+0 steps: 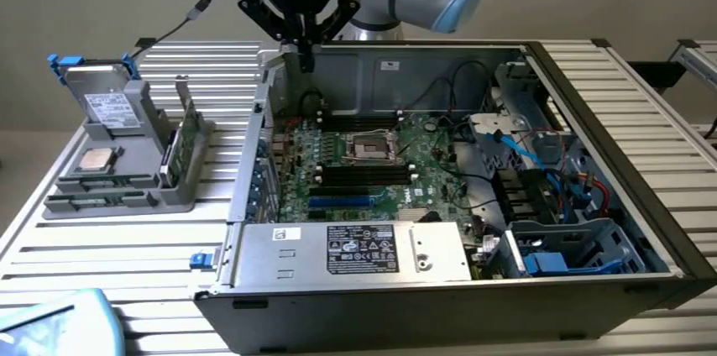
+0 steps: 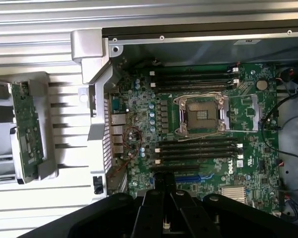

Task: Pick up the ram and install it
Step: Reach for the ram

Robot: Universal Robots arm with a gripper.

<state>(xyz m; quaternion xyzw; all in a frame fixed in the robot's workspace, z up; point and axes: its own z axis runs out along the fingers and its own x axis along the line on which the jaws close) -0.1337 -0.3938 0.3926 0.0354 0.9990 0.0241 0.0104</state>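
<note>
Green and thin, what I take to be the ram (image 1: pixel 92 201) stands on its long edge in the front slot of the grey holder (image 1: pixel 157 192), at the holder's six o'clock end in the exterior view. It is small there, so I am not certain. Taking the processor socket (image 1: pixel 370 149) as the centre of the dial in that view, the holder sits out at nine o'clock, outside the case (image 1: pixel 381 79), with the taller expansion card (image 1: pixel 180 150) standing along its side facing the case. The gripper (image 1: pixel 302 52) hangs at about eleven o'clock, above the case's rear corner and well apart from the ram. Its jaws are drawn fully together, and I see nothing between them. In the wrist view the gripper (image 2: pixel 164 213) looks down on the motherboard (image 2: pixel 248 114), where the dark memory slots (image 2: pixel 196 148) on both sides of the socket (image 2: pixel 201 115) look empty, and the expansion card (image 2: pixel 27 131) shows off to the side in the holder. I judge that the pick is not yet made and the work stands at the approach, with nothing installed. A pick from here calls for the jaws to part, line up across the stick's thin faces and come down square over the holder, staying clear of the upright card beside it.
</note>
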